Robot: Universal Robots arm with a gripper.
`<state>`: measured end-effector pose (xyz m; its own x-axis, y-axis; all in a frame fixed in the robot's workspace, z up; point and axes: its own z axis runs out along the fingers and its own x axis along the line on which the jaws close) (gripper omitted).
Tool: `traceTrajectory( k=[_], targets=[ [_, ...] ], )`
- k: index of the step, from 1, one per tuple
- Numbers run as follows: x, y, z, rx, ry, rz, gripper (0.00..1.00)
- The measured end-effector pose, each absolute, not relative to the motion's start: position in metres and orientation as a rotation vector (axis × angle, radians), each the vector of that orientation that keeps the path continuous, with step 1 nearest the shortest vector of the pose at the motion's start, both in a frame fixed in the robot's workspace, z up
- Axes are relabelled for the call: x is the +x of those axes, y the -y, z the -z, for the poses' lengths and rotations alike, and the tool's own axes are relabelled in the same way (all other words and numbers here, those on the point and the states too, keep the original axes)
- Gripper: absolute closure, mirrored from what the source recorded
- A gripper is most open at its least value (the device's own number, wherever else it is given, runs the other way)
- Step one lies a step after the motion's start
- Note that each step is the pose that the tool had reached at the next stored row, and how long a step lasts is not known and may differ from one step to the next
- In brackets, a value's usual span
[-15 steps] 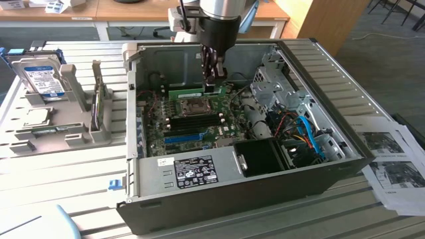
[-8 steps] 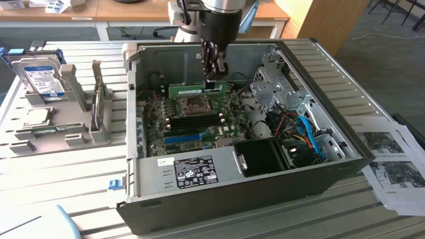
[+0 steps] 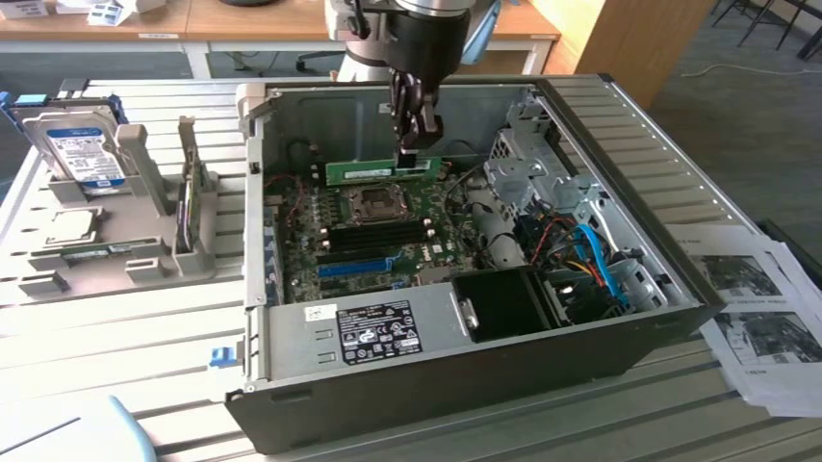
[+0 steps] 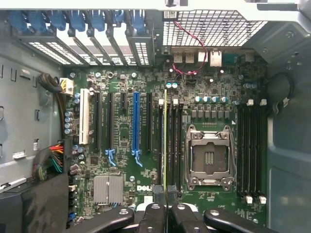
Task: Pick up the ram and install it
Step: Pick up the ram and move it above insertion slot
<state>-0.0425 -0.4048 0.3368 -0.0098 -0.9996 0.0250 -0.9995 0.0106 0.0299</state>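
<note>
The ram (image 3: 369, 171), a long green stick, hangs level above the motherboard (image 3: 372, 241) inside the open computer case, near the case's far wall. My gripper (image 3: 414, 146) comes down from above and is shut on the stick's top edge, towards the end at the exterior view's right. In the wrist view the ram (image 4: 165, 141) shows edge-on as a thin line between my gripper (image 4: 165, 195) fingers. It runs along the black slots (image 4: 172, 145) beside the CPU socket (image 4: 210, 155). I cannot tell whether it touches a slot.
The case walls (image 3: 617, 125) close in on all sides. Blue and red cables (image 3: 584, 260) and a black shroud (image 3: 507, 303) fill the near right of the case. A hard drive (image 3: 80, 154) stands in a grey tray at the exterior view's left. Papers (image 3: 757, 308) lie at the right.
</note>
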Motion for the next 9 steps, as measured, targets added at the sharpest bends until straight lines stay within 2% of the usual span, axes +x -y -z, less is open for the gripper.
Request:
traceTrajectory(
  k=[9],
  targets=[
    [-0.0425,0.4048,-0.3411,2.183,2.205,0.005,0.89]
  ],
)
